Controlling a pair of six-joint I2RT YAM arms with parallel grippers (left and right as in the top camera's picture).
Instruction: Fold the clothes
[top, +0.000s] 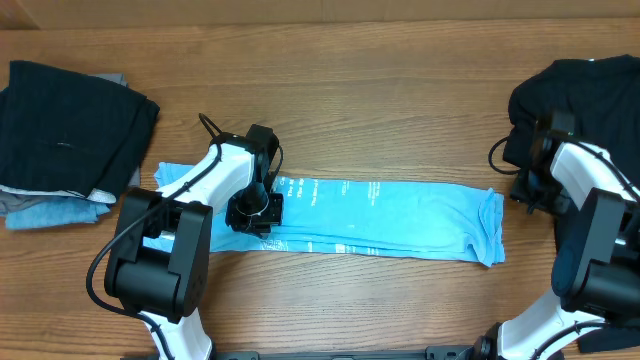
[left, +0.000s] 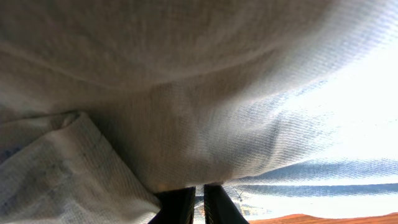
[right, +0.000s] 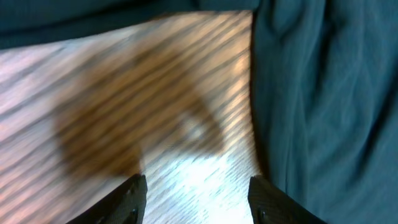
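We're mid-fold here. The sky-blue T-shirt (top: 400, 215) lies across the middle of the table (top: 350, 90) as one long, narrow band running left to right, with its white lettering facing up. By the look of it the lengthwise folds are done, with the sides brought in and the edges fairly straight. The right end is a little rumpled. What's left, as we read it, is the short way: bringing one end over the other until the band is a compact packet.

Our left tool (top: 252, 212) sits on the left part of the band. In its wrist view the cloth drapes right over the lens and the two fingers (left: 180, 208) are almost together, with only a sliver between them. It looks pinched onto the shirt fabric.

Our right tool (top: 522, 190) is off the shirt, just past its right end. Its jaws are spread wide over bare wood with nothing between them, though that view is blurred.

The table is brown wood with a strong grain, and it's flat and dry. A plain black shirt (top: 580, 85) is heaped at the far right, just beside the right arm. A stack of folded clothes (top: 70, 130) sits at the far left. Nothing of the room shows beyond the table.
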